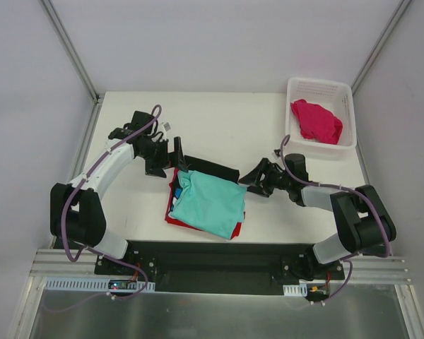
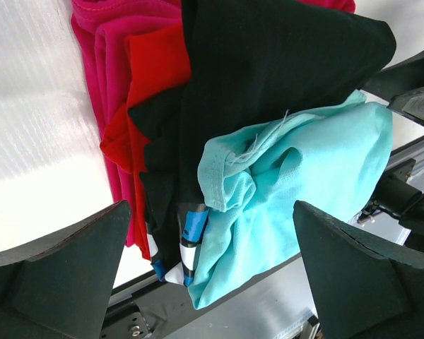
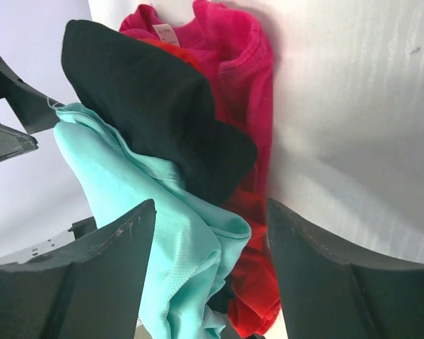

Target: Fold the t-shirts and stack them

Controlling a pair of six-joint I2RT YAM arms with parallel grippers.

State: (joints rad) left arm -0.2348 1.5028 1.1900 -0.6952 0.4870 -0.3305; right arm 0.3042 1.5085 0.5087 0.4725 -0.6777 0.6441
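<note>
The mint-teal cloth t-shirt (image 1: 210, 205) is lying on top of a pile in the middle of the white bench (image 1: 219, 120), bunched and wrinkled rather than flat. Under it, the black cloth t-shirt (image 1: 208, 169) is sticking out toward the far side. The red cloth t-shirt (image 1: 171, 217) is peeking out at the near-left edge. The wrist views are also showing a magenta-pink cloth t-shirt (image 2: 92, 78), seemingly lowest in the pile. A crumpled pink-red garment (image 1: 316, 121) is sitting in the white plastic lattice basket (image 1: 292, 106) at the far right corner, well apart from the pile.

The left end effector (image 2: 212, 212) is hanging at the pile's far-left corner, jaws spread wide and gripping nothing. The right end effector (image 3: 212, 208) is hovering just beside the pile's right edge, jaws partly apart, also clamping nothing.

The likeliest trouble is a pinch that is catching more than one layer. The teal hem is lying right against the black cloth, so a closing end effector could be lifting both and dragging the pile askew. The teal shirt's loose folds could be spilling open if only one corner is being pulled. Its near edge appears to be lying close to the bench edge, so a tug that way could be sliding it off.
</note>
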